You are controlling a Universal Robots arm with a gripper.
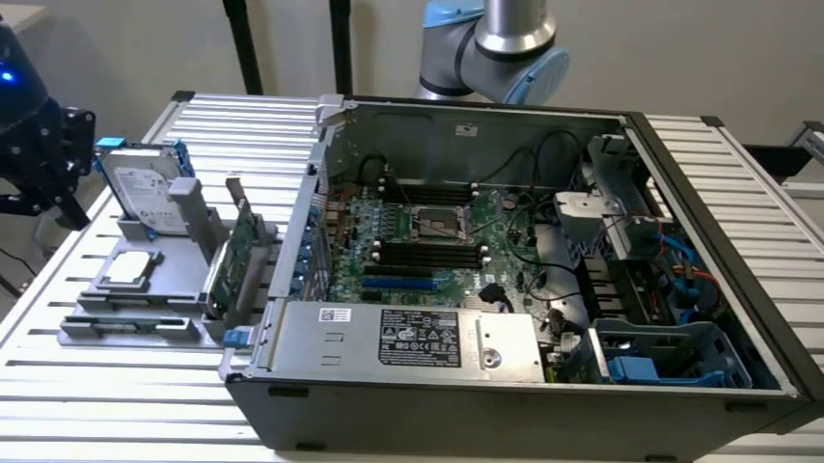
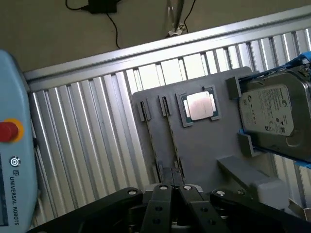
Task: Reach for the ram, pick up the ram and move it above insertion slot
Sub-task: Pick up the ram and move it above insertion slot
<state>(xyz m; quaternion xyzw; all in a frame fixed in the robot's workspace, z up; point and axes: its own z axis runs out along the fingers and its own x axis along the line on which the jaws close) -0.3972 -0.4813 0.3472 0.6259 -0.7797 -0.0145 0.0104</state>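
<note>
Ram sits at near end of grey holder, on bench, left of open computer case. Pincer hangs over holder's slotted end. Spread or pressed together: cannot tell.

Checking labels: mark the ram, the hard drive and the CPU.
ram [image 1: 129, 325], exterior view, middle of the stick.
hard drive [image 1: 139, 187], exterior view, its label face.
CPU [image 2: 199, 106], wrist view, centre of its metal lid.
</note>
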